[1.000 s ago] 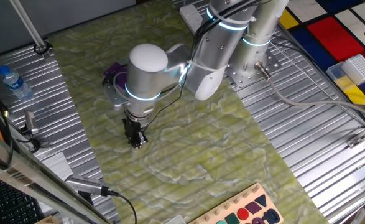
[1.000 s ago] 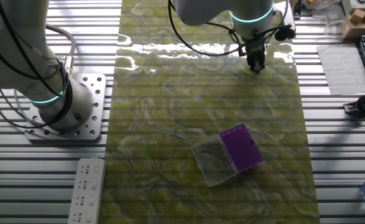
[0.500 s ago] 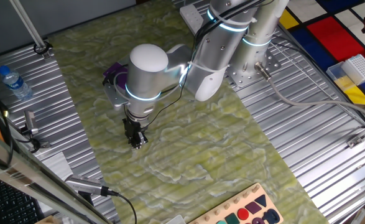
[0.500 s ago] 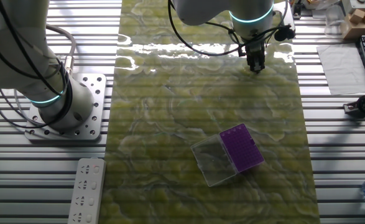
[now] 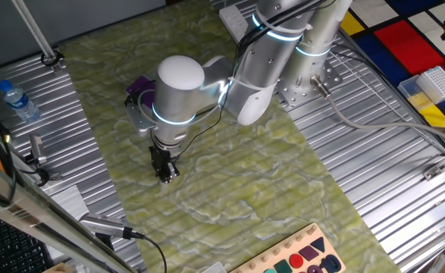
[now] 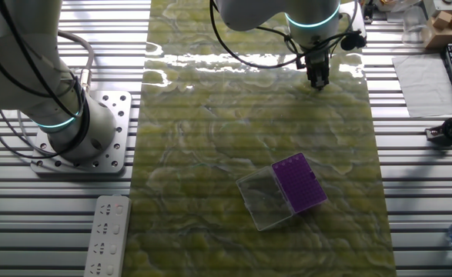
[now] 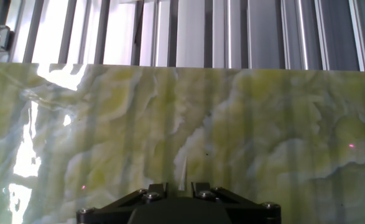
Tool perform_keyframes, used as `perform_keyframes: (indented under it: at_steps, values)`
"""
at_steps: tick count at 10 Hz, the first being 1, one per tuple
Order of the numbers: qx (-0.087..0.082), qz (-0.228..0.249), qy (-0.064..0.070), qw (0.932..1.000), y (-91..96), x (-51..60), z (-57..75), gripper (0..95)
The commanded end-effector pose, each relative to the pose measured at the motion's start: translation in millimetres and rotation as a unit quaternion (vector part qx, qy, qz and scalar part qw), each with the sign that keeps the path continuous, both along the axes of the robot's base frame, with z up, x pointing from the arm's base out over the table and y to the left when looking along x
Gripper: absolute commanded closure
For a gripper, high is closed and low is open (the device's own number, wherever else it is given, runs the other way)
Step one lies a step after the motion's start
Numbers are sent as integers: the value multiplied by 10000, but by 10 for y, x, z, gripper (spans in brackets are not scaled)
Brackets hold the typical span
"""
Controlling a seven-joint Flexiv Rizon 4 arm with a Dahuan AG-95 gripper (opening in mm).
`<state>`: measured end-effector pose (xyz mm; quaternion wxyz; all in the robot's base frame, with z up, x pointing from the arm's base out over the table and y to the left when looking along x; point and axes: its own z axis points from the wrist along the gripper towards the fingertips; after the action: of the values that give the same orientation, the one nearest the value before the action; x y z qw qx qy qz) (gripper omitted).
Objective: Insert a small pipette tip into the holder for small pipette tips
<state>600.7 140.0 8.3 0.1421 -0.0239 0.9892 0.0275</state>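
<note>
Fingers: the fingers (image 7: 176, 186) are drawn close together, clamped on the small pipette tip (image 7: 183, 169). Only their dark metal ends with screw heads show at the bottom of the hand view.
Small pipette tip: a thin, pale, translucent cone that narrows away from the fingers. It points down at the mat (image 7: 107, 124), and I cannot tell whether its end touches the mat.
Change: next to nothing. Over the last second the fingers (image 5: 165, 173) have kept the same low spot over the mat, and the arm (image 5: 245, 76) has shifted barely, if at all. The holder has not moved.
Meaning for the task: I judge that the tip is gripped but the carry towards the holder has not started. The lift, the crossing and the insertion are all still to do.
Mat: glossy sheet with a yellow-green marbled print and bright glare patches. It lies flat on the worktop.
Worktop: ribbed aluminium slats (image 7: 232, 31), hard and reflective. They begin just past the mat's edge in front of the fingers.
Holder for small pipette tips: well apart from the fingers (image 6: 318, 79), near the opposite end of the mat. The holder for small pipette tips (image 6: 299, 183) is a flat purple square with a fine grid of holes. In one fixed view only a purple corner (image 5: 139, 86) shows behind the arm.
Clear cover: a transparent plastic piece (image 6: 262, 200) touches the holder's side and lies open on the mat, so the holes are uncovered.
White rack: a larger gridded rack (image 5: 440, 82) sits far off on the coloured panels and has no part in this task.
</note>
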Motion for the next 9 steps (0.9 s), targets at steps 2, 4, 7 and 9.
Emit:
perform_keyframes:
  at_steps: [2,4,7,9]
  values:
    - [-16,-3,3,10000,-4,-3,8,760]
    - [-5,-33,2,10000,-4,-3,8,760]
    - [-3,-30,5,10000,-4,-4,-2,760]
    - [-11,-31,7,10000,-6,-4,-5,950]
